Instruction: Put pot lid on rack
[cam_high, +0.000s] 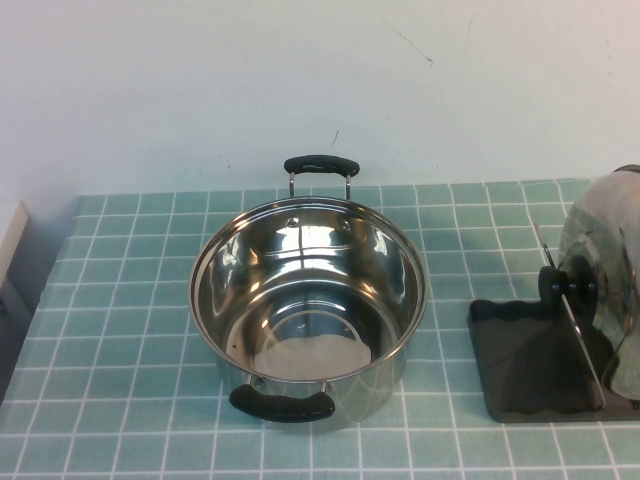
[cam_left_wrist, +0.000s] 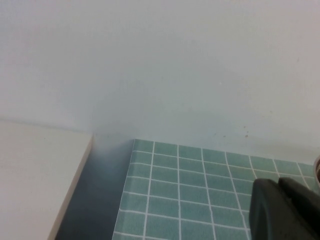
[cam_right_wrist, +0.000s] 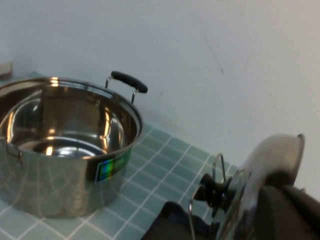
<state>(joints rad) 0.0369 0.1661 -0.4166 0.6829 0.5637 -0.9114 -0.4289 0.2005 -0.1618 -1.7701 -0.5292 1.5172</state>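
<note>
Steel pot lid (cam_high: 605, 255) stands upright in the rack (cam_high: 530, 375); no writing legible.

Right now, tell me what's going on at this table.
The pot lid stands on edge in the rack at the table's right, knob facing the open steel pot in the middle. The right claw is close behind the lid; whether it grips cannot be seen. The left claw sits off at the left, away from everything.

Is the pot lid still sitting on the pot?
No, the pot is open and empty in the high view, while the pot lid stands on edge over the rack to its right.
</note>
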